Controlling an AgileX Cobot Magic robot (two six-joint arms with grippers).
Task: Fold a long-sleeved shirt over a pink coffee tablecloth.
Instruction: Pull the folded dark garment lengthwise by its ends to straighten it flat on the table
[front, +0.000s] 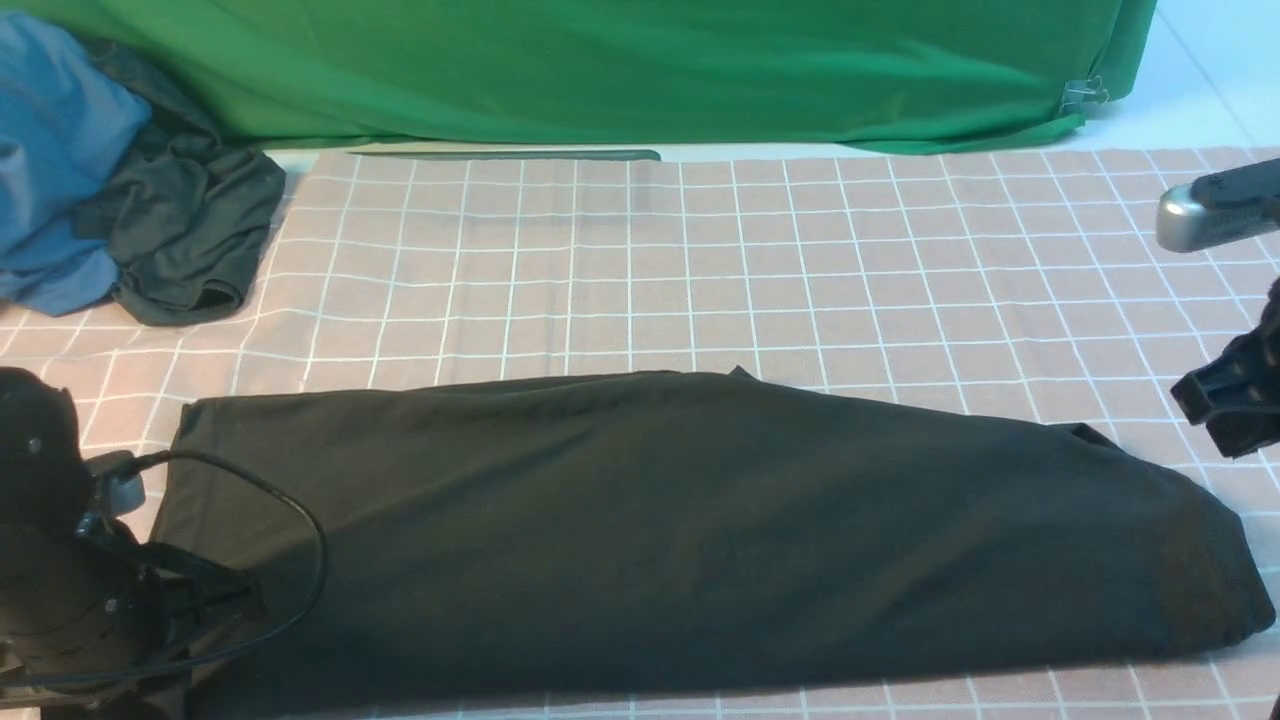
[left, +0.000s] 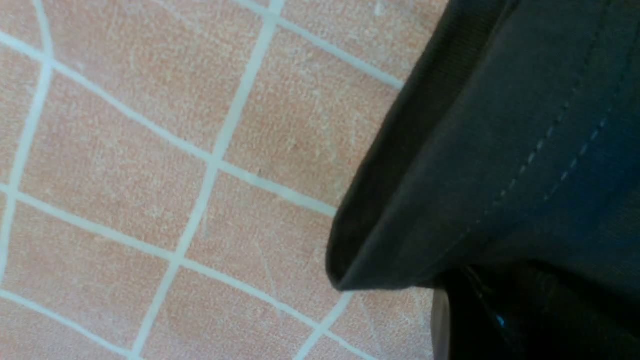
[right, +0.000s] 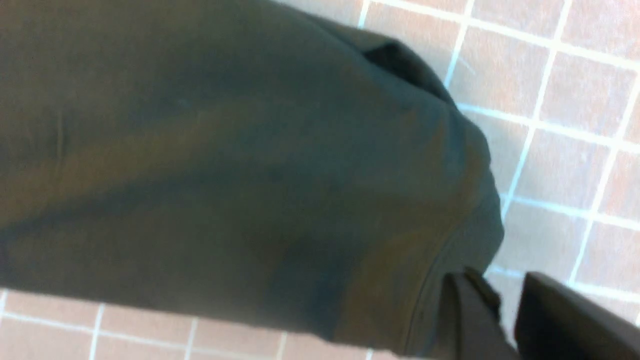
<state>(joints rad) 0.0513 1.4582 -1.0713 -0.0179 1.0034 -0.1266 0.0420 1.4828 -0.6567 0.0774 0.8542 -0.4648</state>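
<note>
The long-sleeved shirt (front: 700, 520) lies folded into a long black band across the near part of the pink coffee tablecloth (front: 800, 260). At the band's left end, my left gripper (front: 215, 600) is shut on the shirt. In the left wrist view the stitched hem (left: 500, 150) drapes up over the dark finger (left: 500, 320), just above the grid cloth (left: 150, 150). My right gripper (front: 1225, 400) hangs off the band's right end. Its jaws stand open (right: 507, 300) with only tablecloth (right: 565, 170) showing between them, right beside the shirt's rounded end (right: 225, 175).
A blue cloth (front: 50, 150) and a smaller dark garment (front: 190, 230) are heaped at the back left. Green fabric (front: 600, 70) runs along the back, held by a metal clip (front: 1085, 95). A cable (front: 300, 540) loops from my left arm over the shirt.
</note>
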